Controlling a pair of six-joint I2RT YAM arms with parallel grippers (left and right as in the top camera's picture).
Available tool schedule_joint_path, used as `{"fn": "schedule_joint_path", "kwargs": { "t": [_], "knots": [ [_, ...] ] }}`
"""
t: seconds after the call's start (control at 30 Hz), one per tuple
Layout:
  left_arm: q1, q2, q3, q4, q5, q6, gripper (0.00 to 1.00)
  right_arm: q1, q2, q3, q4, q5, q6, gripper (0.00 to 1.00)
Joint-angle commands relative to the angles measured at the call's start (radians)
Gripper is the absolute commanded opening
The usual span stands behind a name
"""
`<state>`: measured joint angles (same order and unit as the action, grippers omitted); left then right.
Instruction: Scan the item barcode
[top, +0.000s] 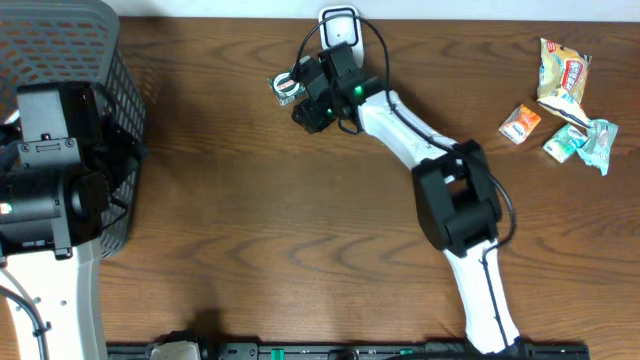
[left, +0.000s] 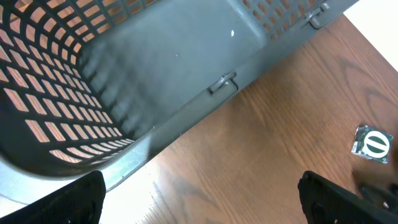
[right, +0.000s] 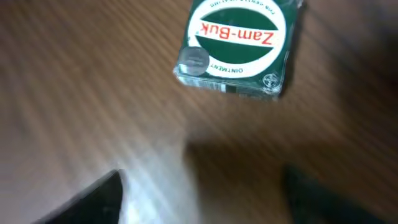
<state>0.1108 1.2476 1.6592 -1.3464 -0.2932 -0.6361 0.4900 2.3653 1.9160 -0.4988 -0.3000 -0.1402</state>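
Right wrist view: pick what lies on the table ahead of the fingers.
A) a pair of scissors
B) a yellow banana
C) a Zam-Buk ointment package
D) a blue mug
C: the green-and-white Zam-Buk ointment package lies on the wooden table, beyond the fingers.

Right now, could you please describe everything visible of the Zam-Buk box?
The box is small, square and green, with shiny edges. Its round green-and-white label reads Zam-Buk in red, ointment beneath, beside a round silver sticker. It lies flat, label up, on the wooden table, apart from the open right end effector.
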Motion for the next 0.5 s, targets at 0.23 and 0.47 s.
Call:
{"fn": "schedule_joint_path", "kwargs": {
  "t": [0.23, 0.47],
  "knots": [
    [0.005, 0.001, -0.005, -0.003, -0.010, -0.013, 0.98, 0.027, -0.005, 0.006, 0.268, 0.074, 0.024, 0.99],
    [0.005, 0.001, -0.005, -0.003, -0.010, -0.013, 0.98, 0.063, 0.098, 0.006, 0.482, 0.145, 0.024, 0.99]
  ]
}}
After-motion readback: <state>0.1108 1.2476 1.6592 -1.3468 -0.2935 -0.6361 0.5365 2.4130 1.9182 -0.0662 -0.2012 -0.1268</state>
